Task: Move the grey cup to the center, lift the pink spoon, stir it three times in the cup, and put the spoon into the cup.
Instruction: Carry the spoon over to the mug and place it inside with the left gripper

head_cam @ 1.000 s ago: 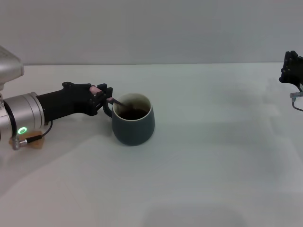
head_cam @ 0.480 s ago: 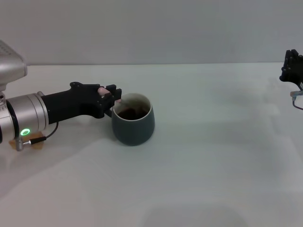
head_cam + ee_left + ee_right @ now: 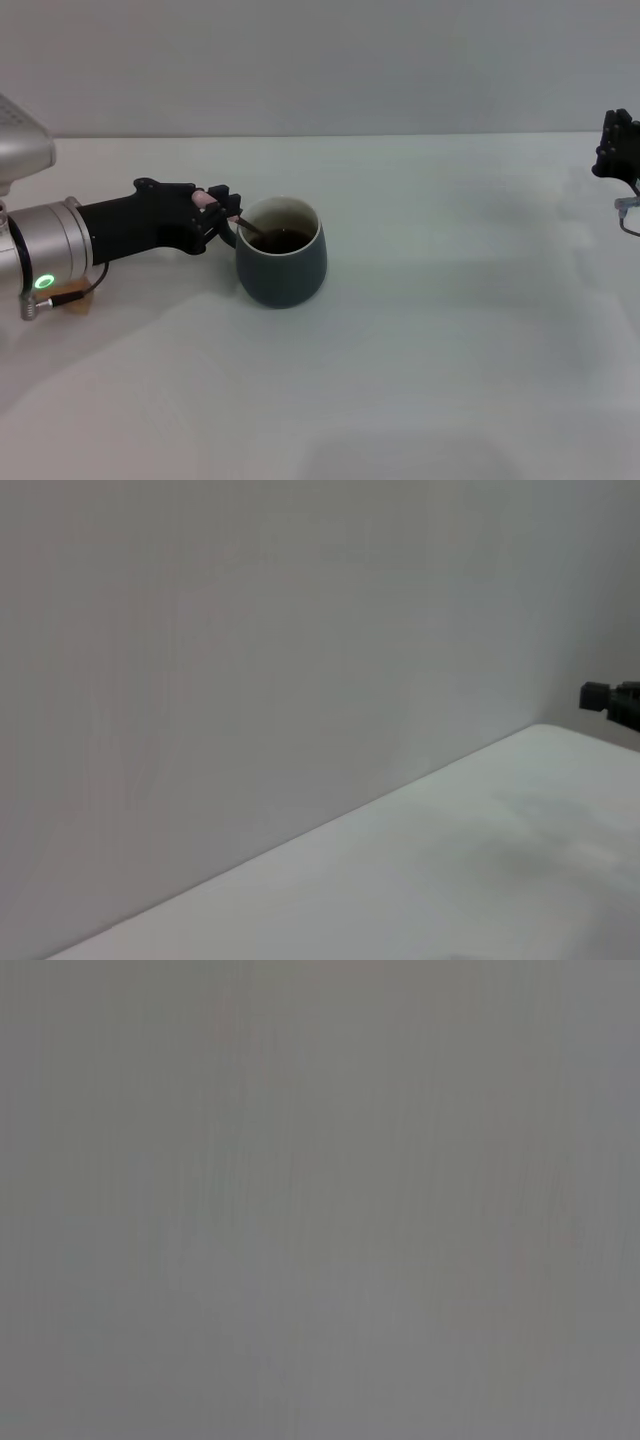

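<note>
The grey cup (image 3: 282, 254) stands on the white table (image 3: 420, 330), left of the middle, its handle toward my left arm. My left gripper (image 3: 222, 206) is just beside the cup's rim on its left side. It is shut on the pink spoon (image 3: 212, 199) by the pale pink handle end. The spoon's dark stem slants down over the rim into the cup, and its bowl is hidden inside. My right gripper (image 3: 618, 146) is parked at the far right edge of the head view. The wrist views show neither cup nor spoon.
A small tan object (image 3: 72, 300) lies under my left forearm near the table's left edge. A pale wall (image 3: 250, 650) stands behind the table. The right gripper shows as a dark shape (image 3: 612, 700) far off in the left wrist view.
My left gripper pushed toward the cup, then drew back left with the spoon, whose stem tilted inside the cup. The cup and right arm have not moved.
</note>
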`<state>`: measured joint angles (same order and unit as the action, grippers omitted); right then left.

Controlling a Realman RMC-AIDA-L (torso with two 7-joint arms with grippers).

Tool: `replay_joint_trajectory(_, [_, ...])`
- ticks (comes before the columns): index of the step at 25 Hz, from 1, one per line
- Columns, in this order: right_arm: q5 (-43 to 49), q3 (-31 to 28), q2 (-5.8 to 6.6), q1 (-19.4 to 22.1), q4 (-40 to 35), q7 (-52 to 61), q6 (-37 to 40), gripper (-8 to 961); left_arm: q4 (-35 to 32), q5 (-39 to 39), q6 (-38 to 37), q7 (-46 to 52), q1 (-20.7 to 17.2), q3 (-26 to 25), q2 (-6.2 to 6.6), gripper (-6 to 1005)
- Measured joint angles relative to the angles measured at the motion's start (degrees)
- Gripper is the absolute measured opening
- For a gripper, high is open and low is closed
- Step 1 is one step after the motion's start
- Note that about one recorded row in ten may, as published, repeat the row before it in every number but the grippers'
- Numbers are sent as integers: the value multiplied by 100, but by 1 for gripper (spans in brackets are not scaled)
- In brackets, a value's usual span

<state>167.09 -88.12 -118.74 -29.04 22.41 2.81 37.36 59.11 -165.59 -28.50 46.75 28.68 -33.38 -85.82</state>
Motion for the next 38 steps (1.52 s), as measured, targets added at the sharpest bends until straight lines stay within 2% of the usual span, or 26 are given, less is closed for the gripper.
replay_joint_trajectory(6, [0,18,0,31,-3,0,6,51,45,0,40,-14,11,18,30,178])
replay_joint_trajectory(7, [0,18,0,31,-3,0,6,51,287,0,55,-73,-48,41,165,178])
replay_joint_trajectory(9, [3,21,0,40,-2,0,7,51,412,1,63,-83,-79,67,240,178])
replay_joint_trajectory(11, [6,26,0,47,0,0,9,50,412,1,63,-83,-79,67,240,179])
replay_joint_trajectory(12, [6,28,0,51,-1,0,9,50,582,0,95,-88,-95,138,318,179])
replay_joint_trajectory(17, [8,49,-8,72,1,0,9,50,702,0,180,-132,-98,184,331,181])
replay_joint_trajectory(25, [9,93,-9,114,52,0,9,51,799,0,281,-258,-3,202,161,183])
replay_joint_trajectory(28, [8,93,-9,174,122,0,9,51,780,3,597,-413,110,165,-10,184])
replay_joint_trajectory(31, [8,93,-9,192,134,0,9,51,771,5,675,-455,134,146,-54,185])
replay_joint_trajectory(32, [9,93,-9,203,140,0,9,51,704,8,903,-574,201,49,-194,185])
replay_joint_trajectory(33, [8,93,-9,224,155,0,8,51,669,8,976,-622,211,-14,-252,185])
replay_joint_trajectory(36, [8,93,-9,245,180,0,8,50,568,10,1103,-729,208,-176,-336,186])
replay_joint_trajectory(38, [8,93,-9,261,201,0,7,50,555,10,1151,-750,206,-208,-342,186])
